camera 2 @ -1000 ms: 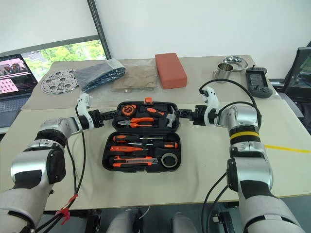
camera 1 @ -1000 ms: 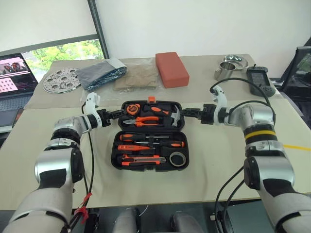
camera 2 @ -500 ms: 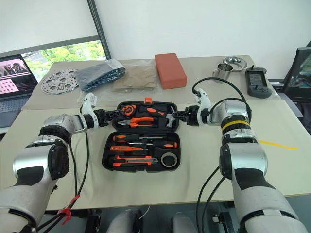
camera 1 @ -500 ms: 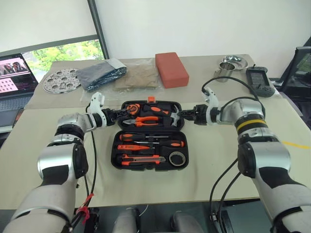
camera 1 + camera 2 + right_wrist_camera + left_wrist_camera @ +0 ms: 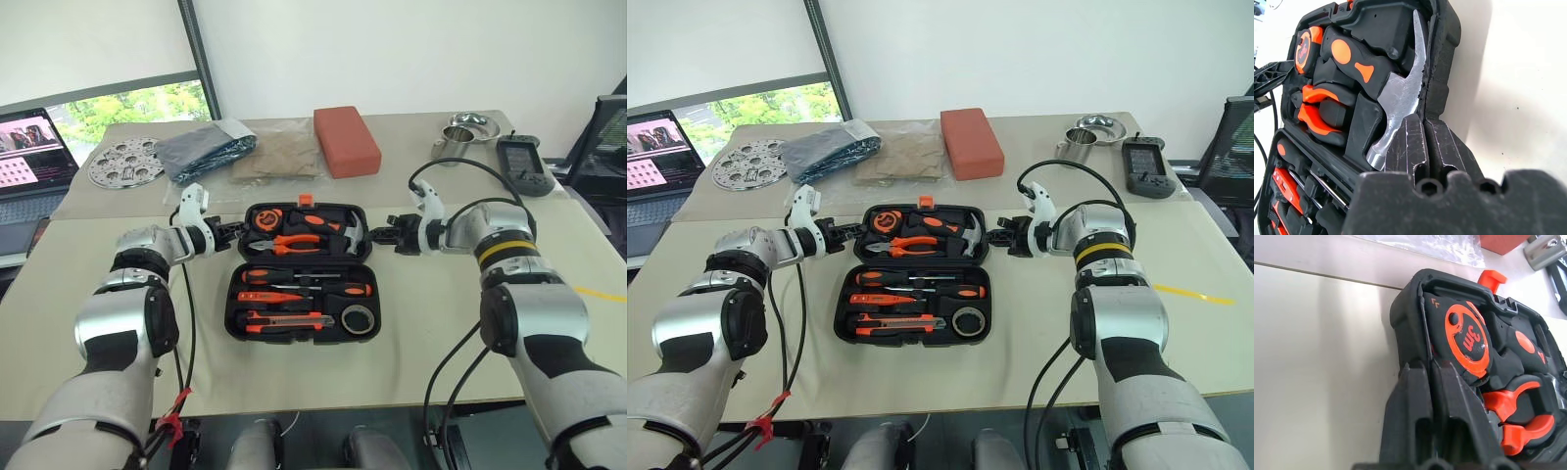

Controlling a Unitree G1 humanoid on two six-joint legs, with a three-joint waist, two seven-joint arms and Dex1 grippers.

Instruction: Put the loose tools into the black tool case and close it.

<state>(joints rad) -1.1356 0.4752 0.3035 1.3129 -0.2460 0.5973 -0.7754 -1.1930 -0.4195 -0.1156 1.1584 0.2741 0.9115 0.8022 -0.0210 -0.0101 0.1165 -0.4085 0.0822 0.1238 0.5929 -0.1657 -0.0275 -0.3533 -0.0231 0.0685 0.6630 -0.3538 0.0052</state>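
Left gripper (image 5: 232, 232) clamped on the left rim of the tool case (image 5: 300, 273), which lies open mid-table with screwdrivers (image 5: 306, 277), knife (image 5: 284, 321) and roll (image 5: 359, 319) seated in its near half. Right gripper (image 5: 381, 235) clamped on the case's right rim beside the hammer (image 5: 1399, 110).

"3m" on tape measure (image 5: 1467, 341)

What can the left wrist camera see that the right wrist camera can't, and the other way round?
Left wrist view alone: a corner of the red-orange block and a steel cup beyond the case. Right wrist view alone: the hammer's steel head and the screwdrivers in the other half. Both: the open black tool case, the tape measure, the pliers' orange handles, and up close that arm's own gripper, left gripper and right gripper, each closed on a side rim.
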